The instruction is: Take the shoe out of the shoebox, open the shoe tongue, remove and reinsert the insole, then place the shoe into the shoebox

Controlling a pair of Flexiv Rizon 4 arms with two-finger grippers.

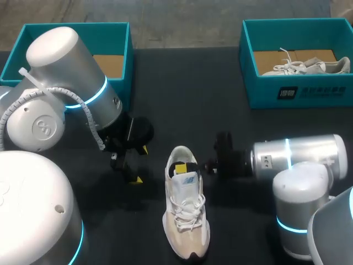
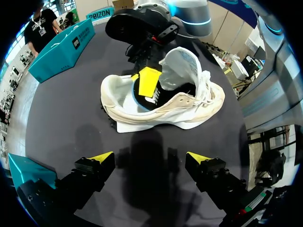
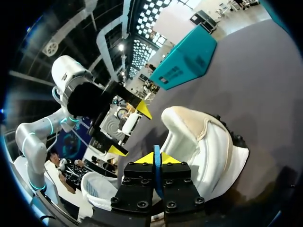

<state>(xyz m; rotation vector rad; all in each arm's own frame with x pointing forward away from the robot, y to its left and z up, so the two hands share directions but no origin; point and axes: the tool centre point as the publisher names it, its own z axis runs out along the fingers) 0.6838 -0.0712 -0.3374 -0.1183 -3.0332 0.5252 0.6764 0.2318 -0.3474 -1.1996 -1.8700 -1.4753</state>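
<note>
Blue insole [image 3: 156, 182] pinched in right hand [image 3: 156, 159] inside shoe [image 1: 186, 212]; left hand [image 2: 150, 157] spread.

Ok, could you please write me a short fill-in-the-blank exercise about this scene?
1. The shoe stands on the ___.
2. The left gripper is ___, beside the shoe.
3. The right gripper is shut on the thin ___ insole.
4. A second shoe lies in the box on the ___ side.
Missing words: table; open; blue; right.
</note>
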